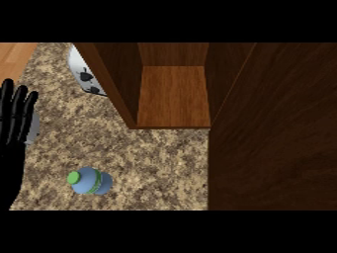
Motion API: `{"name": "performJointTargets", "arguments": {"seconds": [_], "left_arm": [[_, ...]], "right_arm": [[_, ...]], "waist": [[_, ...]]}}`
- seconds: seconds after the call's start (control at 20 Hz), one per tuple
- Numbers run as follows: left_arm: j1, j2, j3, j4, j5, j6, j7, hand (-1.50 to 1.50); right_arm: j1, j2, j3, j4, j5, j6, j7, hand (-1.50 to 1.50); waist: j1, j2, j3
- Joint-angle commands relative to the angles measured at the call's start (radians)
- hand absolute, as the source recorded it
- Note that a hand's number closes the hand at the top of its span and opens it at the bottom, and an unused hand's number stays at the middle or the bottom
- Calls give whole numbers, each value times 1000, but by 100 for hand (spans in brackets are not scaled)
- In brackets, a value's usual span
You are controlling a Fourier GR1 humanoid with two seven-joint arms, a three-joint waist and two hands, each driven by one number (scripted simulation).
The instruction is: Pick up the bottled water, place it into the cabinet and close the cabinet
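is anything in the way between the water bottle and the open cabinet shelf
Nothing visible is. The water bottle stands on the bare counter in front of the cabinet, whose door is swung open at the right, clear of the opening. The left robot hand rests open at the left edge; the right one is not in view.

- Left hand [4, 133] was glossy black all over, fingers long and slender with rounded tips.
- Pale highlights ran along the fingers' lengths.
- Palm and wrist area were the same black; no markings, cables or screws could be made out.
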Motion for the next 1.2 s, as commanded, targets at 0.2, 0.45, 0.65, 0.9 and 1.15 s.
{"name": "performJointTargets", "arguments": {"seconds": [0.2,0.45,0.65,0.9,1.15], "left_arm": [[97,-88,26,-83,-138,166,16,-150],[210,-118,-35,-205,-7,282,199,-150],[333,-119,-46,-245,8,280,127,-150],[481,-120,-209,-386,-153,336,217,-150],[525,-120,-225,-332,-201,346,227,-150]], "right_arm": [[138,-32,-36,-123,-89,65,36,-150],[285,-51,146,-209,-210,227,102,-150],[483,-58,192,-368,-205,253,90,-150],[473,-76,167,-449,-241,249,160,-150],[580,-56,280,-500,-166,247,135,-150]], "waist": [[6,-7,9],[6,-14,10],[1,-10,8],[12,-8,9],[5,-8,8]]}}
